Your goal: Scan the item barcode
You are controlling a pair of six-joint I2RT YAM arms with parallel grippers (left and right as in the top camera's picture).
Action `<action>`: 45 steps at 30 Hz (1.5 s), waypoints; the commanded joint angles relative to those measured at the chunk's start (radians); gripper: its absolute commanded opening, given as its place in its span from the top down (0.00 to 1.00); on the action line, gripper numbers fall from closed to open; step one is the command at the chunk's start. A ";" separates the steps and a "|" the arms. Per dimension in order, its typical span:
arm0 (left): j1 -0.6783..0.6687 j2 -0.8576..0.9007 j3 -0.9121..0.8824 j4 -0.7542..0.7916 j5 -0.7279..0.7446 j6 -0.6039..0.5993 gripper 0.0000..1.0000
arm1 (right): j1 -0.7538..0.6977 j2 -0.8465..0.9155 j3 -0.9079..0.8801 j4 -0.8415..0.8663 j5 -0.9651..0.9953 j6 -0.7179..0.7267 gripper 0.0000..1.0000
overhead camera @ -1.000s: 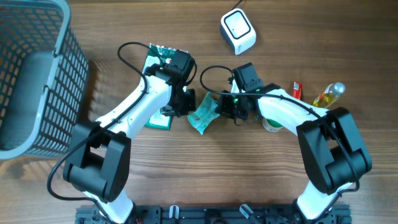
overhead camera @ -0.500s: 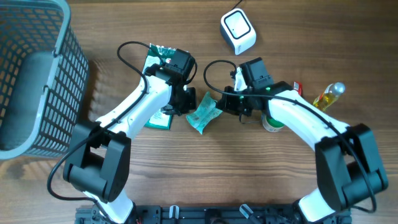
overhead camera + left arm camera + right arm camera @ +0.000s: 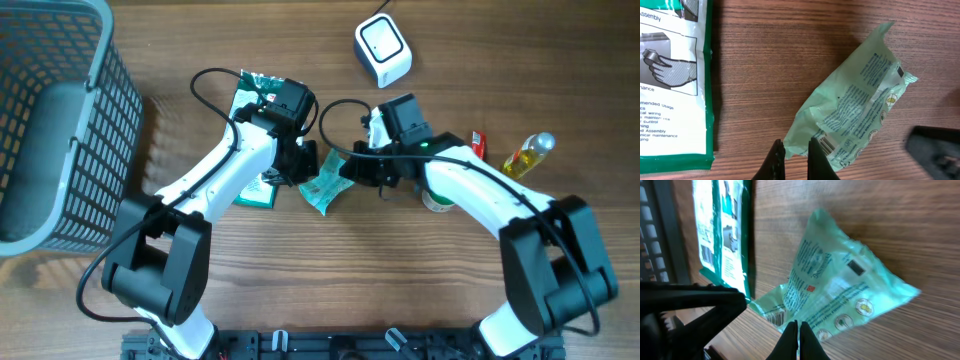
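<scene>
Crinkled pale-green plastic packet (image 3: 325,186) lies mid-scene on the wooden counter (image 3: 400,290), long axis near-left to far-right, between the arms. Left end effector (image 3: 794,145) looks clenched above the packet's left edge. Right end effector (image 3: 797,327) is clenched at the right edge; hold unclear. Wrist views show the barcode (image 3: 826,145) face-up; overhead does not. White cube scanner (image 3: 383,51) sits far-right.

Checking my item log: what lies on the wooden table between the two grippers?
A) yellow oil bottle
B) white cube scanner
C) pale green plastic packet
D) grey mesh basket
C: the crinkled pale green plastic packet lies between the left gripper and the right gripper.
</scene>
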 commanded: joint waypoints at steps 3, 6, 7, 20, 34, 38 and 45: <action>-0.005 0.067 -0.012 0.010 0.017 -0.016 0.96 | 0.020 0.106 -0.008 0.042 -0.028 0.022 0.96; -0.005 0.125 -0.012 0.023 0.017 -0.016 0.96 | 0.020 0.147 -0.008 0.060 -0.027 0.023 0.96; -0.005 0.150 -0.012 0.030 0.016 -0.016 0.96 | 0.020 0.159 -0.008 0.061 -0.026 0.023 0.96; 0.048 0.219 0.000 0.036 -0.047 -0.016 0.96 | 0.020 0.261 -0.008 0.061 0.030 0.021 0.95; 0.224 0.064 0.021 -0.109 0.471 0.259 0.96 | 0.019 0.261 -0.008 0.064 0.033 0.019 0.95; 0.213 0.066 -0.008 -0.095 0.505 0.269 0.96 | 0.019 0.261 -0.008 0.064 0.033 0.019 0.95; 0.207 0.080 -0.122 0.027 0.548 0.268 0.96 | 0.019 0.261 -0.008 0.064 0.033 0.019 0.95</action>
